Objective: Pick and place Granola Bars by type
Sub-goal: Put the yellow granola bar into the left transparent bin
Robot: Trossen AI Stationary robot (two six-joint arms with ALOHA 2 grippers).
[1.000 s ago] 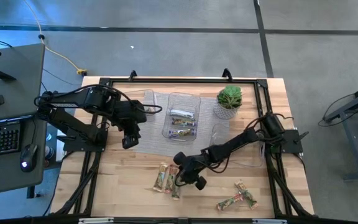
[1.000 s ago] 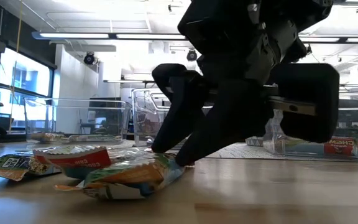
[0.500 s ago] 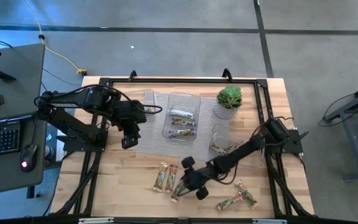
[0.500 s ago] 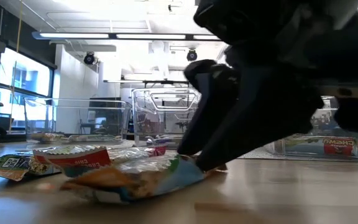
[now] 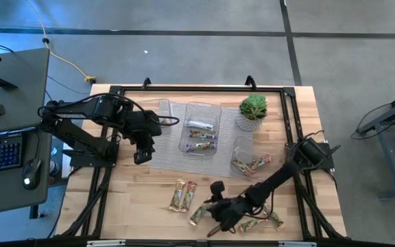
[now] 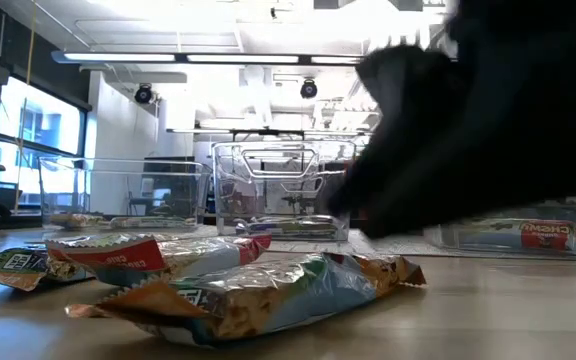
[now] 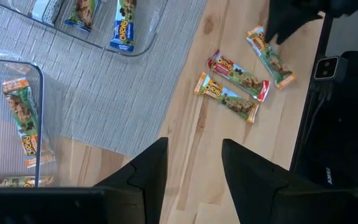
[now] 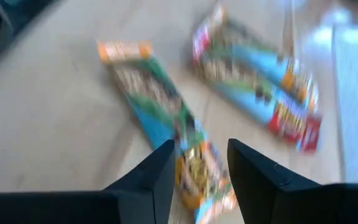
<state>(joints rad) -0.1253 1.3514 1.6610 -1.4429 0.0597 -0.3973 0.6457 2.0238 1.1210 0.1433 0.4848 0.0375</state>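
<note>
Right end effector (image 5: 214,214) low over desk (image 5: 142,199) front edge, fingers parted, grasping nothing, granola bar (image 5: 199,213) lying just beside. Left end effector (image 5: 141,155) released, above grey mat (image 5: 163,156). Other bars (image 5: 182,195) on desk, some in clear trays (image 5: 202,128).

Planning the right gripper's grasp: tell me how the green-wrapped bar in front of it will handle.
Probably light: the green-wrapped bar is small and flat. Its crinkled foil wrapper looks slippery, so it may slide on the wooden table when pushed. Lying flat, it seems unlikely to roll.
</note>
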